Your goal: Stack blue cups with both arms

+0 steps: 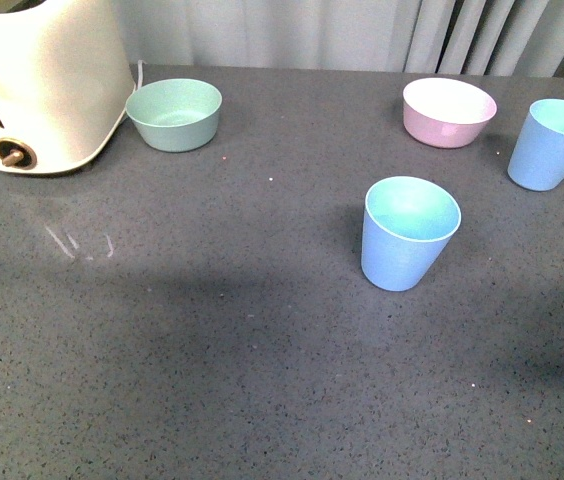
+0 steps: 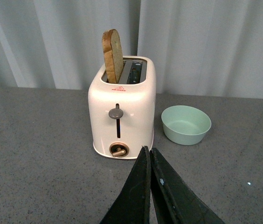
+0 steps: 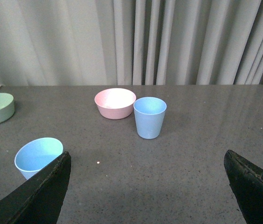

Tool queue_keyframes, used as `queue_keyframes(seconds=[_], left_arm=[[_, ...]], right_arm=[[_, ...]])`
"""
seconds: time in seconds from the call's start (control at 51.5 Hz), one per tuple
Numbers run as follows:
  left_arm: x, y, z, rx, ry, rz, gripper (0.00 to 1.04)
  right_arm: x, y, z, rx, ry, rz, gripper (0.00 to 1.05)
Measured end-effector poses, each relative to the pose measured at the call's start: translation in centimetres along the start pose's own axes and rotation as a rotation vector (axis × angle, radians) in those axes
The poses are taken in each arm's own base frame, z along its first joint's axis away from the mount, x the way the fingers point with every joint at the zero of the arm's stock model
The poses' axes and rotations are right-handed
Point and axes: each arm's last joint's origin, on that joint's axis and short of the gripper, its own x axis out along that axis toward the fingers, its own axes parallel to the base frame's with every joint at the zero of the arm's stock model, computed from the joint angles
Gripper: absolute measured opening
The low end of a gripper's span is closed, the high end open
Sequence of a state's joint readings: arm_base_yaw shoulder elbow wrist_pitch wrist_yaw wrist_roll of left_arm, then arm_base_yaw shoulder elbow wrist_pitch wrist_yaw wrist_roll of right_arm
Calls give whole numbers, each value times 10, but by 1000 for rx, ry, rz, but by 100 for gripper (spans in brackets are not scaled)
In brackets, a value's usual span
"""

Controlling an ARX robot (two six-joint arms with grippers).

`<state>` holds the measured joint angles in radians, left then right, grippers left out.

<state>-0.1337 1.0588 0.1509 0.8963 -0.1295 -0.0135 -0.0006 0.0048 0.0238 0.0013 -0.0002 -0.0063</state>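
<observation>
Left gripper (image 2: 149,156) pinched closed, empty. Right gripper (image 3: 146,155) spread wide, empty. Near blue cup (image 1: 410,232), far blue cup (image 1: 552,143) upright, apart.

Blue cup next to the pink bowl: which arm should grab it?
Probably right. The right claw is open and faces that blue cup beside the pink bowl; the left claw is shut and faces the toaster.

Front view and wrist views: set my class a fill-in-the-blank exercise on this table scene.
1. The near blue cup and far blue cup both stand ____.
2. The bowl beside the toaster is coloured ____.
3. The left tool is shut; the right tool is ____.
Missing words: upright; green; open.
</observation>
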Motion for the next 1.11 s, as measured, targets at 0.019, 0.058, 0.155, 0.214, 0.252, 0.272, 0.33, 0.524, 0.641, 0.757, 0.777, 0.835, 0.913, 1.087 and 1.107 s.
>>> queue_keyframes(seconds=[0.019, 0.058, 0.155, 0.214, 0.252, 0.272, 0.33, 0.524, 0.641, 0.757, 0.777, 0.835, 0.913, 1.087, 1.107], left_arm=[[-2, 1, 0, 0, -2, 0, 2], [-6, 2, -1, 1, -2, 0, 2], [-12, 5, -2, 1, -3, -1, 2], [-16, 7, -5, 1, -14, 0, 2], [-19, 8, -8, 0, -18, 3, 2], [-20, 9, -10, 1, -13, 3, 2], [-27, 16, -15, 2, 9, -16, 2], [-41, 20, -12, 1, -3, 0, 2], [-46, 20, -10, 1, -9, 0, 2], [-50, 20, -8, 1, -16, 0, 2], [-50, 20, -8, 1, -16, -1, 2], [-53, 20, -7, 1, -19, -1, 2], [-57, 20, -6, 1, -23, 0, 2], [-63, 20, -5, 1, -27, -1, 2], [-64, 20, -5, 1, -27, 0, 2]], right_arm=[[0, 0, 0, 0, 0, 0, 96], [0, 0, 0, 0, 0, 0, 96], [0, 0, 0, 0, 0, 0, 96], [0, 0, 0, 0, 0, 0, 96], [0, 0, 0, 0, 0, 0, 96], [0, 0, 0, 0, 0, 0, 96], [0, 0, 0, 0, 0, 0, 96], [0, 0, 0, 0, 0, 0, 96], [0, 0, 0, 0, 0, -1, 96], [0, 0, 0, 0, 0, -1, 96], [0, 0, 0, 0, 0, 0, 96], [0, 0, 0, 0, 0, 0, 96], [0, 0, 0, 0, 0, -1, 96], [0, 0, 0, 0, 0, -1, 96], [0, 0, 0, 0, 0, -1, 96]])
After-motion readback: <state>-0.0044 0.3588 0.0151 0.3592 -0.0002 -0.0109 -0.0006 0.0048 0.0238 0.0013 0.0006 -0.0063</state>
